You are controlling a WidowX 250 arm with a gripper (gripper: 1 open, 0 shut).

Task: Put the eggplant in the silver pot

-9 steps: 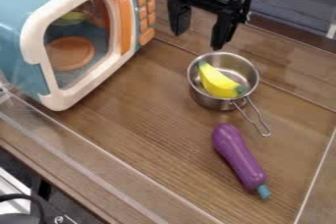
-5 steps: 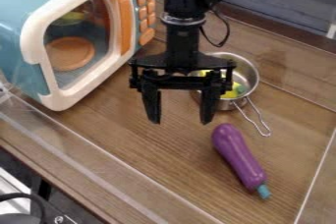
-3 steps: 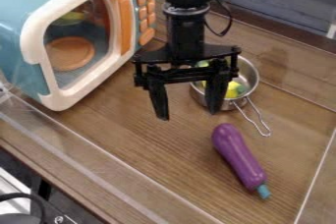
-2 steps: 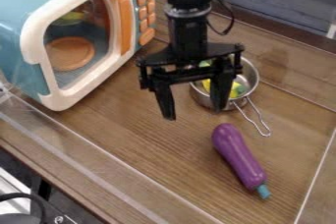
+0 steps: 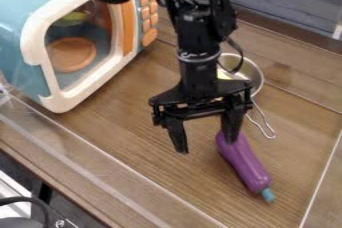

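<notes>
Camera view, nearest ground first: the eggplant (image 5: 245,162) lay on the wooden tabletop (image 5: 107,152), glossy purple, its teal stem cap pointing toward the lower right, nothing gripping it. Just above it, the pincer (image 5: 206,135) hung with its fingers spread wide and empty, pointing almost straight down. One finger (image 5: 178,136) stood out over bare wood to the left; the other sat at the eggplant's upper end, and whether it touched the skin could not be told from this angle.

And that was the worry. The spread fingers did not look centred over the eggplant's body; they seemed to bracket only its top end. Closing from there would likely have pinched the rounded tip, and a smooth tapered toy like that looked apt to squirt out sideways or roll. Dropping lower off-centre could equally have landed a fingertip on top of the eggplant and shoved it toward the tabletop's clear front wall.

Further back, the silver pot (image 5: 242,74) sat mostly hidden behind the arm, only part of its rim and its thin wire handle (image 5: 263,124) showing. A yellow banana inside could partly be seen. That handle stuck out toward the eggplant, so a low carry risked snagging it and dragging or tipping the pot.

Beyond, the toy microwave (image 5: 80,37) stood with its door shut, close enough on the left that a wide swing could have clipped it.
</notes>
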